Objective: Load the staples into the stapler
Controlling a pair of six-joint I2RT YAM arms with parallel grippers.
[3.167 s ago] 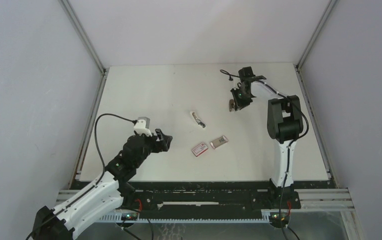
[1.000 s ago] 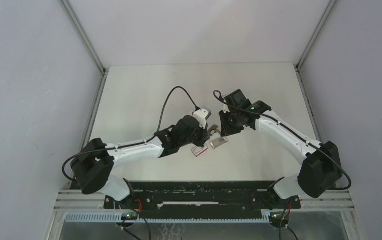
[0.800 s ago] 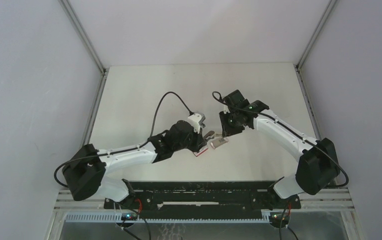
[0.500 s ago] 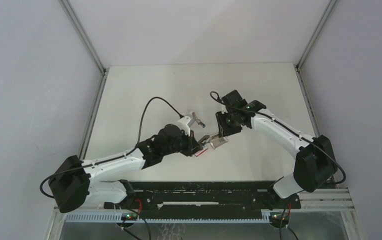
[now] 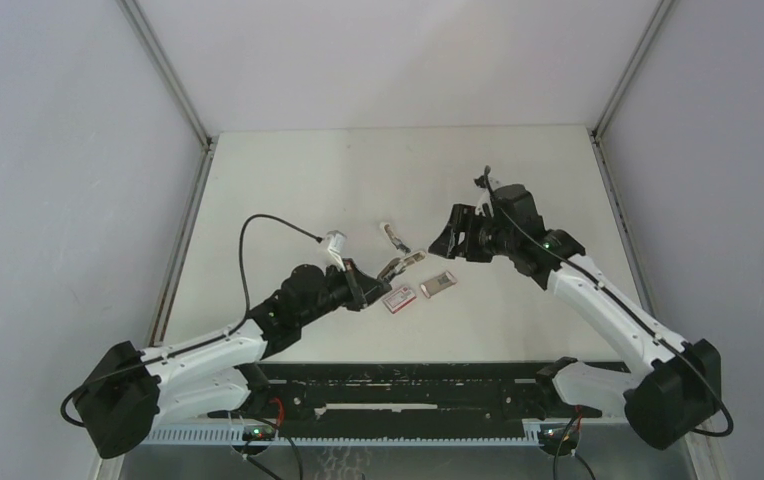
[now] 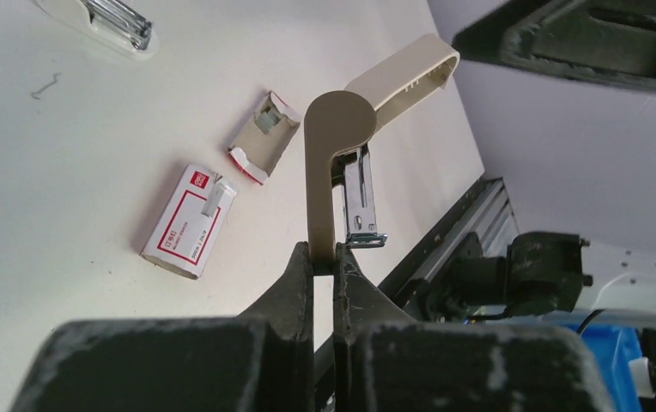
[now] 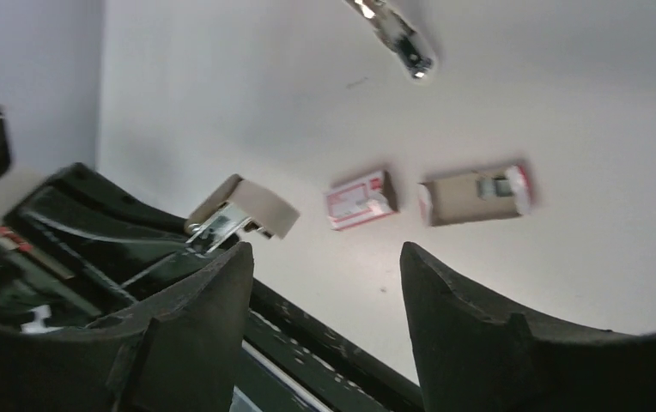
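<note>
- One stapler point(image 6: 320, 172), hinged open, is clamped in the closed left end effector point(image 6: 323, 257), its long axis pointing towards the right end effector point(image 7: 326, 253).
- That right end effector gapes wide, holding nothing.
- Staples point(image 5: 439, 284) lie on the surface point(image 5: 308, 180) between both, judged nearer the left one.

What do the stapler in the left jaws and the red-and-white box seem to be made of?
The beige stapler looks like smooth matte plastic, with moulded ribs inside its raised arm; its inner channel shines like metal. The red-and-white box is probably printed cardboard.
</note>
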